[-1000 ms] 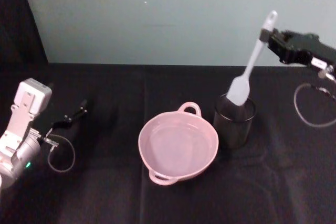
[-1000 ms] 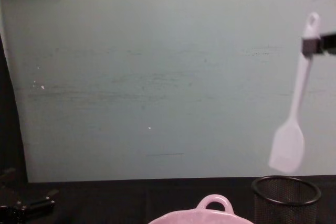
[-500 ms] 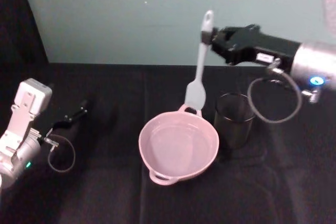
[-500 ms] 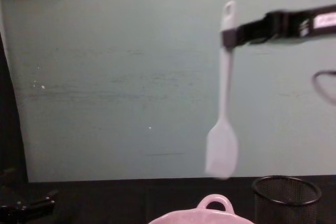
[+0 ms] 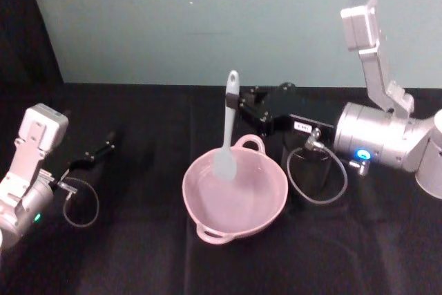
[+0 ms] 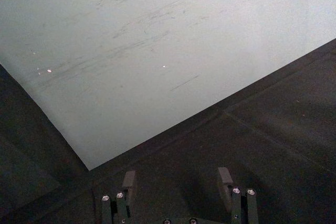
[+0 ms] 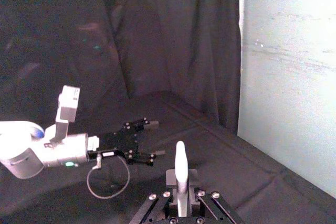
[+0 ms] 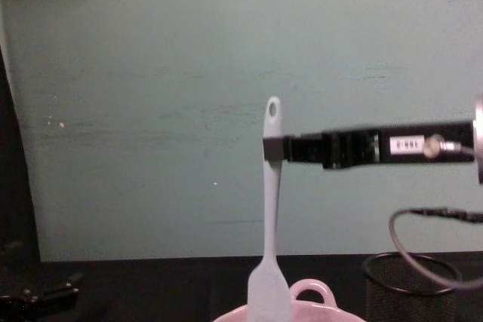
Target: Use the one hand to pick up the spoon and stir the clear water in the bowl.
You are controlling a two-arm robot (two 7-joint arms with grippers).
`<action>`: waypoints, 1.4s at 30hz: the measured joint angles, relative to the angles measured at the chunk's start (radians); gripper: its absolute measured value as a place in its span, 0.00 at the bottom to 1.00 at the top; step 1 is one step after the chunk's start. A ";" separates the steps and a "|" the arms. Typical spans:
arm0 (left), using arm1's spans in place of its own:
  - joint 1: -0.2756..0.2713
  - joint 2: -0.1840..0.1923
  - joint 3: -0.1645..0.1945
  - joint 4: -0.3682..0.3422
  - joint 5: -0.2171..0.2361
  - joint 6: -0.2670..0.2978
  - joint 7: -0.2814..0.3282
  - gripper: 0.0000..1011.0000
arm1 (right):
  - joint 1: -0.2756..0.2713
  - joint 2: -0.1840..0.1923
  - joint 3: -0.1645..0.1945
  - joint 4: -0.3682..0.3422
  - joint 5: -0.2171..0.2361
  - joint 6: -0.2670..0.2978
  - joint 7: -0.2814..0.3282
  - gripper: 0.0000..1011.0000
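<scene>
- Right gripper (image 5: 239, 106) reaches in from the right, arm roughly level, above the far side of the bowl (image 5: 197, 202).
- Its fingers are clenched on the spoon (image 5: 226, 136), high on the handle, just below the oval hole. The right wrist view shows the handle end (image 7: 180, 169) pinched tight between them.
- Spoon hangs close to upright, blade down. From the head view the blade lies over the bowl's interior, toward the far rim.
- From the chest view the blade (image 8: 268, 295) drops to about rim level beside the bowl's loop handle (image 8: 311, 290) — whether it touches the water I cannot tell.
- Bowl sits at mid-desk (image 5: 138, 253) on black cloth, pale pink, a loop on the far rim and another on the near rim.
- Black mesh cup (image 8: 400, 301) stands just right of the bowl, under the right arm; a grey cable (image 5: 314, 202) loops in front of it.
- Left gripper (image 5: 108, 146) is parked low at the desk's left, well apart from the bowl. Its fingers (image 6: 128, 181) are spread, released — bare cloth between them.
</scene>
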 joint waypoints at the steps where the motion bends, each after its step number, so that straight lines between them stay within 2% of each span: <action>1: 0.000 0.000 0.000 0.000 0.000 0.000 0.000 0.99 | 0.000 0.000 0.000 0.000 0.000 0.000 0.000 0.12; 7: 0.000 0.000 0.000 0.000 0.000 0.000 0.000 0.99 | -0.056 0.009 0.006 0.001 -0.049 -0.082 0.004 0.12; 10: 0.000 0.000 0.000 0.000 0.000 0.000 0.000 0.99 | -0.094 0.023 0.017 -0.009 -0.079 -0.144 0.006 0.12; 17: 0.000 0.000 0.000 0.000 0.000 0.000 0.000 0.99 | -0.146 0.038 0.036 -0.005 -0.129 -0.226 0.003 0.12; 23: 0.000 0.000 0.000 0.000 0.000 0.000 0.000 0.99 | -0.163 0.032 0.042 0.014 -0.140 -0.243 0.012 0.12; 31: 0.000 0.000 0.000 0.000 0.000 0.000 0.000 0.99 | -0.169 0.002 0.038 0.041 -0.151 -0.244 0.040 0.12; 42: 0.000 0.000 0.000 0.000 0.000 0.000 0.000 0.99 | -0.164 -0.063 0.029 0.078 -0.156 -0.238 0.085 0.12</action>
